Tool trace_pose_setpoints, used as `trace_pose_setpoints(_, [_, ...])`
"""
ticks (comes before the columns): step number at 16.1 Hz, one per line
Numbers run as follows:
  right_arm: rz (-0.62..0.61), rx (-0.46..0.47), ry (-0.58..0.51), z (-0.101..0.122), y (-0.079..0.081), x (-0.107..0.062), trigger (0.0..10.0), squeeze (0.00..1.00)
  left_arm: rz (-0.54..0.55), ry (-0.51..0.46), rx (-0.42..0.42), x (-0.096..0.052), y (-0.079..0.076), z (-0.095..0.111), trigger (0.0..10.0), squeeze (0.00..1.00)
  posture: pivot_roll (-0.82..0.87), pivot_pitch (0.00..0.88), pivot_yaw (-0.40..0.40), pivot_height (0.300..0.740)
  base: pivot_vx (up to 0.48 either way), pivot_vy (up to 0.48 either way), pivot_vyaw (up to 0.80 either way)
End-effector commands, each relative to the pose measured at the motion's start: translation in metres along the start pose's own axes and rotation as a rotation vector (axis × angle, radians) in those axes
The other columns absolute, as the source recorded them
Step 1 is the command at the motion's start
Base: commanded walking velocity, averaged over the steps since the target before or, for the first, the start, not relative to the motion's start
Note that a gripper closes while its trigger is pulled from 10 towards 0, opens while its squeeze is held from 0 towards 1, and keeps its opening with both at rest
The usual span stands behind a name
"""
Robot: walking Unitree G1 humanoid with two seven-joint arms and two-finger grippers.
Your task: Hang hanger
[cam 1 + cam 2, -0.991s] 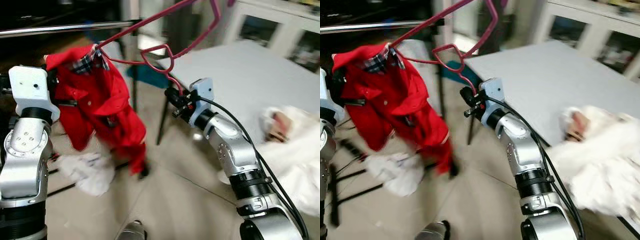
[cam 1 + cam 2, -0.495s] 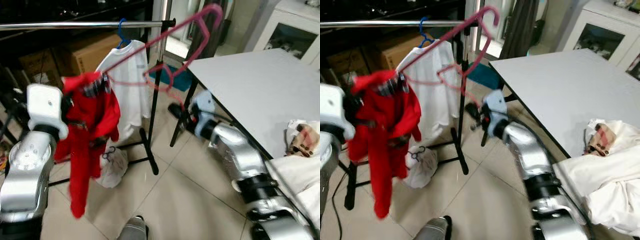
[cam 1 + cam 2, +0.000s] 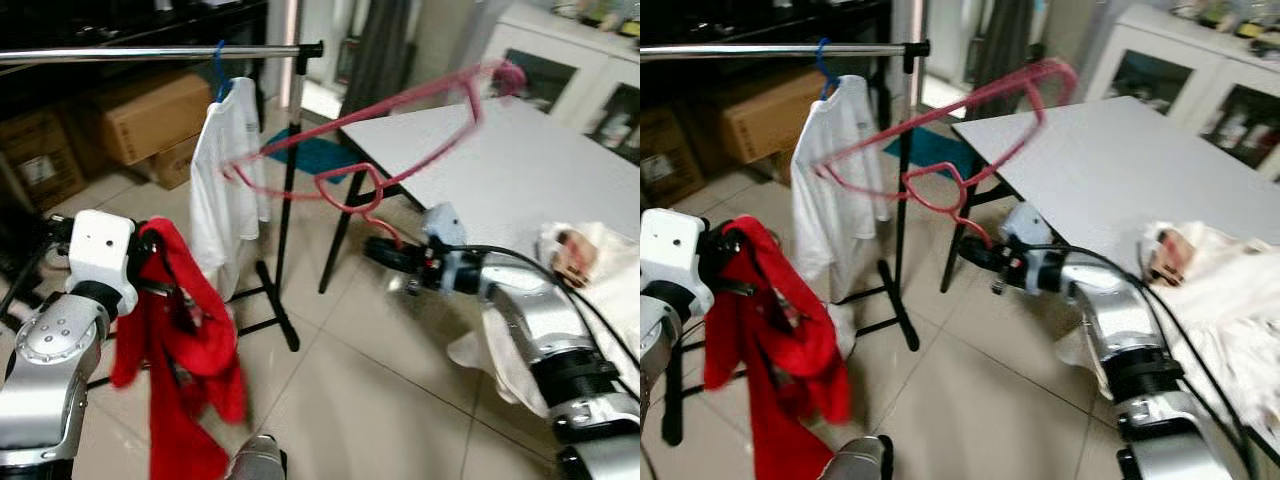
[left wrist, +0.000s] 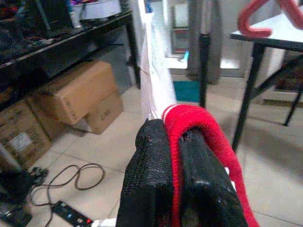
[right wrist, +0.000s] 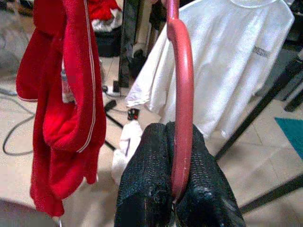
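A pink wire hanger (image 3: 980, 97) slants bare in the air beside the table, one shoulder end blurred near the cabinet. My right gripper (image 3: 378, 248) is shut on its hook; in the right wrist view the pink wire (image 5: 182, 94) is clamped between the black fingers (image 5: 142, 175). A red garment (image 3: 190, 350) droops toward the floor from my left gripper (image 3: 150, 248), which is shut on a fold of it (image 4: 194, 116). The garment hangs clear of the hanger. The clothes rail (image 3: 150, 52) runs across the top left.
A white T-shirt (image 3: 225, 170) hangs on a blue hanger near the rail's end post. The grey table (image 3: 480, 160) stands on the right with white laundry (image 3: 600, 270) on it. Cardboard boxes (image 3: 140, 115) sit under the rail. A white cabinet (image 3: 560, 60) stands behind.
The view has shifted. The red garment, earlier draped on the hanger's end, has slid off it and now hangs low from my left gripper. The hanger has swung toward the table.
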State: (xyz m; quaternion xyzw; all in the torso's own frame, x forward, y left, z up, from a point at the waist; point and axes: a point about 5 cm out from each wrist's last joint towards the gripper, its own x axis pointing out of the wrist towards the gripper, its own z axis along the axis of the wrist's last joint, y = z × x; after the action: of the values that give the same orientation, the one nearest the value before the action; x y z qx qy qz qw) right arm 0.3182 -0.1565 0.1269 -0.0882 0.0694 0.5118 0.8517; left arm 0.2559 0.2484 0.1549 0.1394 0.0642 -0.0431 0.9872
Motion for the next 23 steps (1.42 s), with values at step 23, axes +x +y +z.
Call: trace_pose_setpoints(23, [0.210,-0.157,0.268,-0.058,0.064,0.056,10.0,0.00,-0.116,-0.131,0.129,0.035,0.039,0.028,10.0,0.00,0.18,0.044,-0.061,0.740,0.000,0.000,0.00])
